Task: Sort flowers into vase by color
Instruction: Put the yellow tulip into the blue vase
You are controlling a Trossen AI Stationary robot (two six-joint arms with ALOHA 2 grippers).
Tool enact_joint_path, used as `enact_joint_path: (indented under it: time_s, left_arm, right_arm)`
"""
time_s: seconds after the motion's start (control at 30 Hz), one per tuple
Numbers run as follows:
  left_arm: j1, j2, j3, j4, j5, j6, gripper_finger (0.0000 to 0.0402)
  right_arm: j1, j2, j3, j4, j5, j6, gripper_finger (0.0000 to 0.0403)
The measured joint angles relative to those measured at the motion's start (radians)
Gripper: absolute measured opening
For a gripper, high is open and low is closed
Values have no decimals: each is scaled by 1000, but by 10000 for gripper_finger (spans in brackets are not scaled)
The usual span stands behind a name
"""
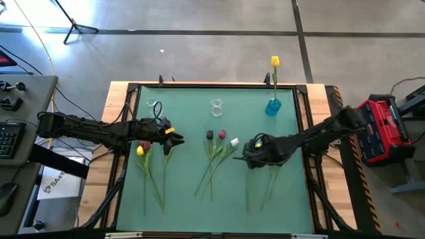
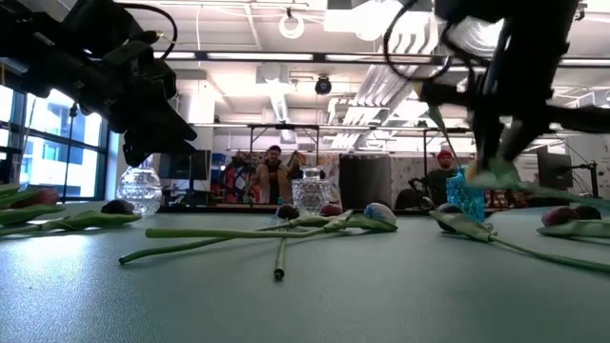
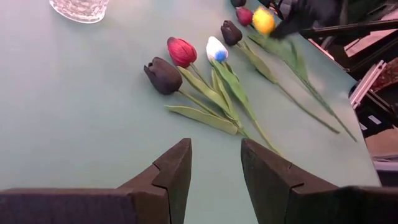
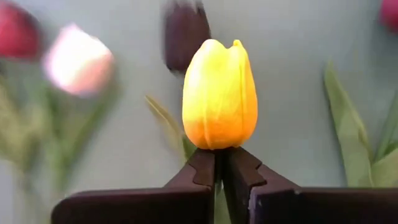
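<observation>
I see a matt, smooth green mat (image 1: 219, 192) over a pale wood table (image 1: 119, 89). The clear vases (image 2: 141, 187) look like cut glass, the right gripper (image 4: 219, 163) fingers matt dark plastic

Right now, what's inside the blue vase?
The blue vase holds one yellow tulip, its stem standing up out of the mouth. How far down the stem goes, and whether anything else sits at the bottom, is hidden from here.
</observation>
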Motion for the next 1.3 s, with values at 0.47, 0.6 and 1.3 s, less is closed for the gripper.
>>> enact_joint_path:
  time_s: [0.47, 0.6, 1.3]
  left_arm:
    - [0, 0, 0, 122, -77, -34, 129]
    - [1, 16, 0, 154, -102, -56, 129]
    - [1, 266, 244, 313, -115, 148, 129]
  right_arm:
    - [-35, -315, 0, -253, 448, -209, 1]
    - [-83, -371, 0, -255, 524, -330, 1]
    - [-439, -658, 0, 59, 905, -1143, 0]
